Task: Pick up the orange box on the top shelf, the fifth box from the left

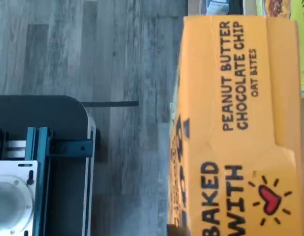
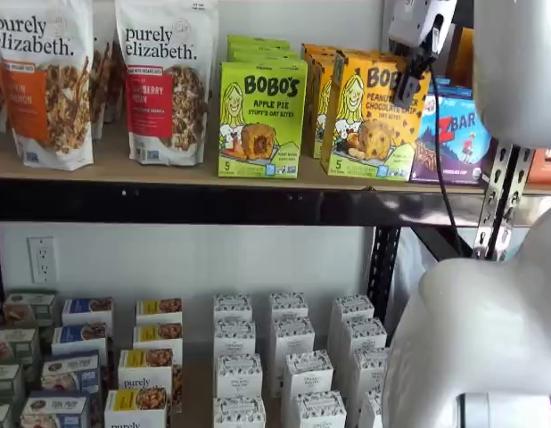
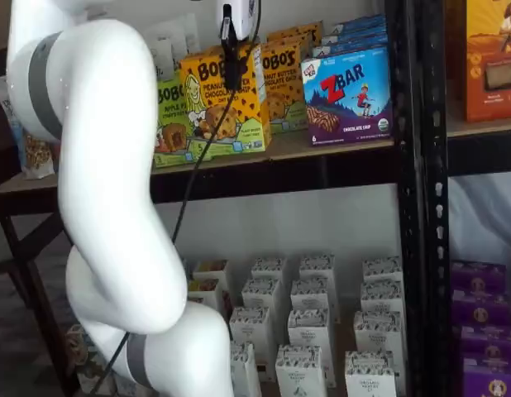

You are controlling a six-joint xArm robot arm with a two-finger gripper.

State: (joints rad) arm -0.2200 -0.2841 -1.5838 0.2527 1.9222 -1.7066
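The orange box (image 2: 372, 120) (image 3: 222, 99), printed "BOBO'S PEANUT BUTTER CHOCOLATE CHIP", stands slightly tilted at the front edge of the top shelf (image 2: 168, 174) (image 3: 338, 142). My gripper (image 2: 409, 82) (image 3: 233, 73) comes down from above, with its black fingers closed on the box's upper part. In the wrist view the box (image 1: 238, 137) fills one side at close range, and grey floor shows beside it. A second orange carton (image 3: 284, 70) stands behind it.
A lime-green Apple Pie carton (image 2: 260, 116) and a blue ZBar box (image 2: 458, 134) (image 3: 348, 95) flank the orange box. Granola bags (image 2: 164, 80) stand farther left, and small white boxes (image 2: 284, 357) fill the lower level. My white arm (image 3: 107, 207) stands before the shelves, near a black upright (image 3: 413, 198).
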